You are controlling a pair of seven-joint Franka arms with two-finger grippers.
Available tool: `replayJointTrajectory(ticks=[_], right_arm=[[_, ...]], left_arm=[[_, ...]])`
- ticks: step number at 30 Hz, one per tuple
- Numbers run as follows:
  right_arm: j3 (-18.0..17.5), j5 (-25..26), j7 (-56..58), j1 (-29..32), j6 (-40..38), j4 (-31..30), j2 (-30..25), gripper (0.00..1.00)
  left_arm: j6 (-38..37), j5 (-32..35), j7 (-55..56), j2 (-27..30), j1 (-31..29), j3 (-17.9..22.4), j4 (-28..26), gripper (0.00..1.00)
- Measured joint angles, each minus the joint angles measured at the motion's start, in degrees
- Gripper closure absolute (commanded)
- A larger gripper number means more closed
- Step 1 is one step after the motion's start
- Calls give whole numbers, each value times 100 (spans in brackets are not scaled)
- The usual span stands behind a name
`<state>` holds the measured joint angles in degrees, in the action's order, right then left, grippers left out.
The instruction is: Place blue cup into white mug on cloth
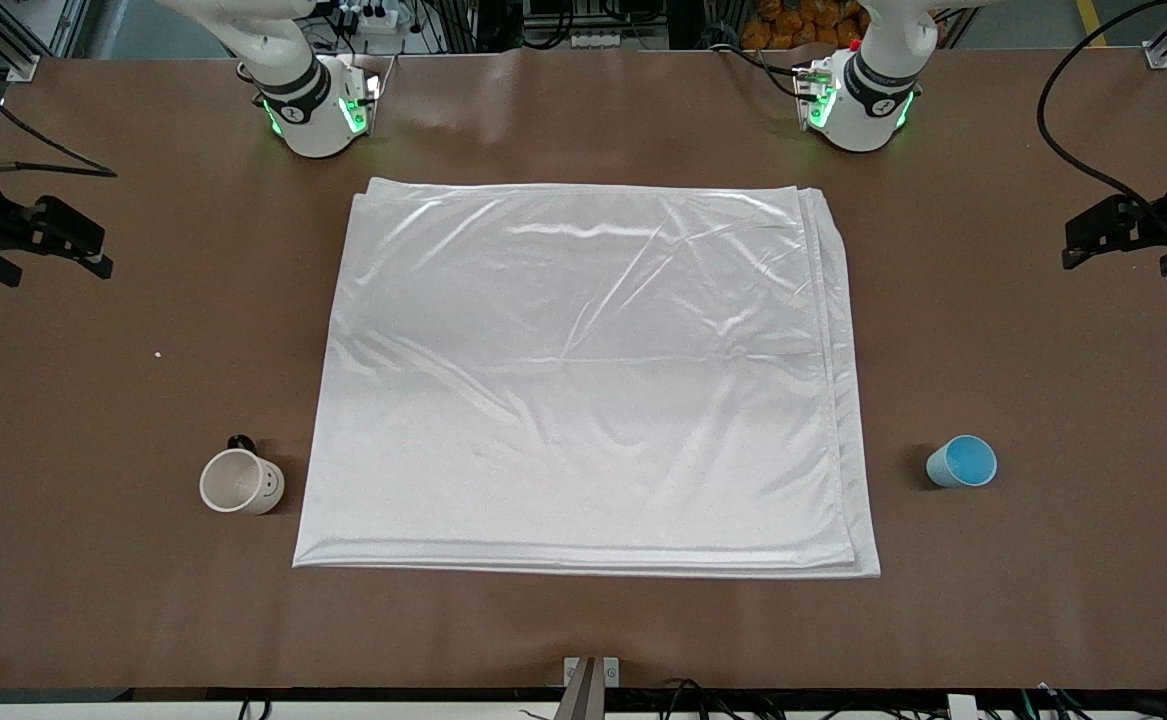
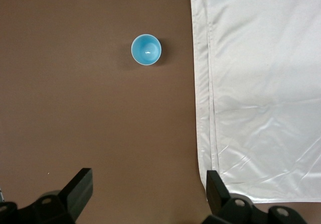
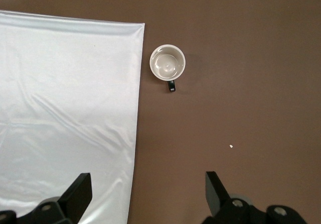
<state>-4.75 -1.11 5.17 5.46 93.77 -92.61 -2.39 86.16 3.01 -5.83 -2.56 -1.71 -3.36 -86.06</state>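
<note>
- You are at the very start: nothing is grasped and both cups stand on the bare brown counter [image 1: 583, 620], not on the cloth [image 1: 583, 380].
- The white mug [image 1: 241, 482] stands upright just beside the cloth's edge at the right arm's end; the blue cup [image 1: 961, 462] stands upright near the edge at the left arm's end.
- Your left hand [image 2: 148, 184] hangs wide open and empty, high over the counter with the blue cup in its wrist view.
- Your right hand [image 3: 148, 184] is likewise wide open and empty, high over the counter by the mug.
- Next, you likely need the mug lifted onto the cloth, then the cup lowered into it.
- The cloth lies flat, shiny and softly wrinkled; expect it to slide.
</note>
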Motion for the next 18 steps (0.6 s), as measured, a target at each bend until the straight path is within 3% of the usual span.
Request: replayJointTrajectory(ticks=[18], right_arm=[[7,-2,0,0,0,-10,1,0]], left_arm=[[23,16,8,-93,2,-14,-38,0]])
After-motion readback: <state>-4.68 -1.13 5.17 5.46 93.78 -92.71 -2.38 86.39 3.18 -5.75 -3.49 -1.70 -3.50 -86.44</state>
